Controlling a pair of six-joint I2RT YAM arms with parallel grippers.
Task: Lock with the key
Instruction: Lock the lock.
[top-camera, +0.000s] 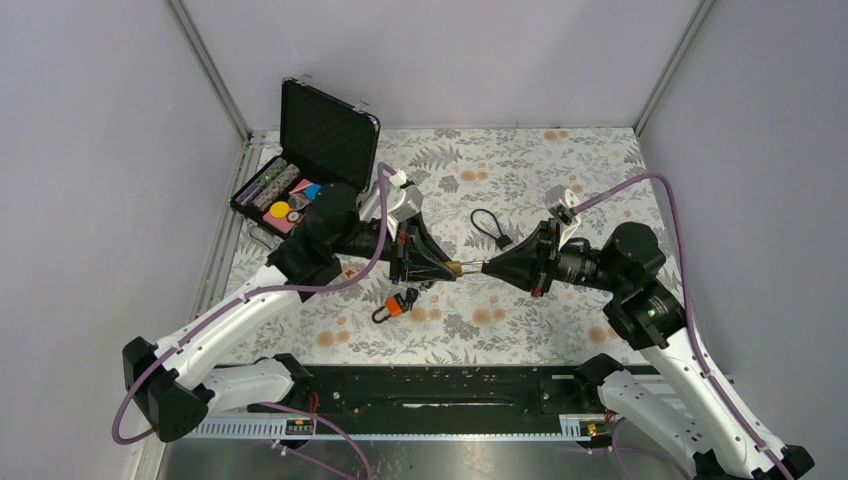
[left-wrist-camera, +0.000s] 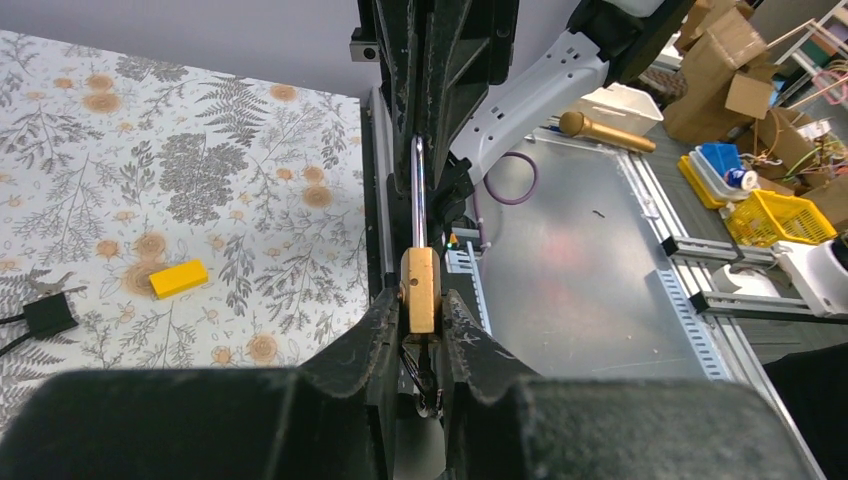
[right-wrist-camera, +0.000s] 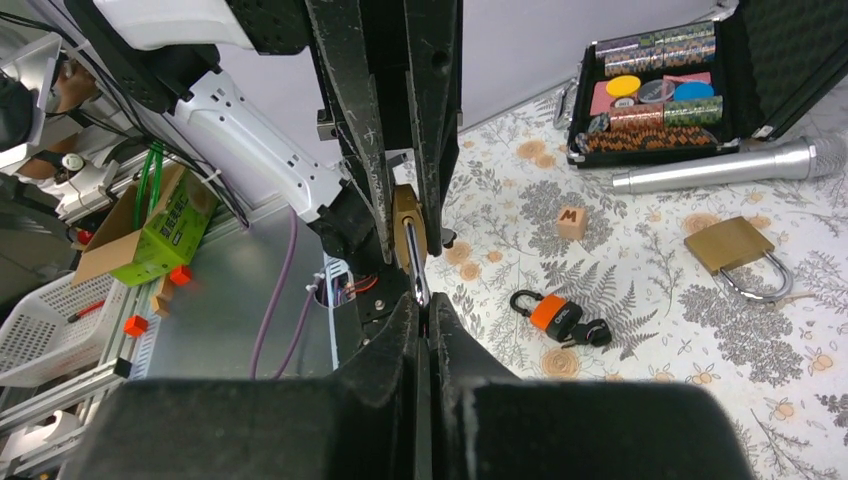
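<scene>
A small brass padlock (left-wrist-camera: 419, 288) is held in the air between the two arms, above the middle of the patterned mat (top-camera: 560, 190). My left gripper (left-wrist-camera: 421, 305) is shut on its body. Its silver shackle (left-wrist-camera: 418, 195) points away from the body into my right gripper (right-wrist-camera: 422, 305), which is shut on the shackle's tip (right-wrist-camera: 413, 265). Under the brass body, between my left fingers, hangs a dark ring with what looks like the key (left-wrist-camera: 428, 385), mostly hidden. In the top view the padlock (top-camera: 456, 267) shows as a small brass spot between the gripper tips.
An orange padlock with black keys (right-wrist-camera: 553, 312) lies on the mat below the grippers. A second brass padlock (right-wrist-camera: 735, 245), a silver microphone (right-wrist-camera: 730, 165), a wooden M block (right-wrist-camera: 571, 222), a yellow block (left-wrist-camera: 179, 278) and a black cable (top-camera: 490, 228) lie around. An open black case (top-camera: 300, 170) sits at the back left.
</scene>
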